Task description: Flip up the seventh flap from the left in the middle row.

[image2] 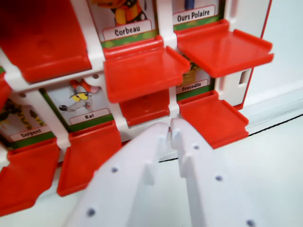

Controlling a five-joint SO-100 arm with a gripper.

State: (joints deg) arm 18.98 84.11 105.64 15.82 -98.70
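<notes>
Here we look past the white gripper, nearest to us; its two jaws stand almost pressed together with only a thin slit between, pinching nothing. Its tips sit just before a small red flap that hangs upright between the Rat card and the Crocodile card. Along the near row we count three flaps lying open: two at left and one at right. Farther off, three more jut out. We read five cards: Serpent, Rat, Crocodile, Corbeau, Ours Polaire. The board is white.
</notes>
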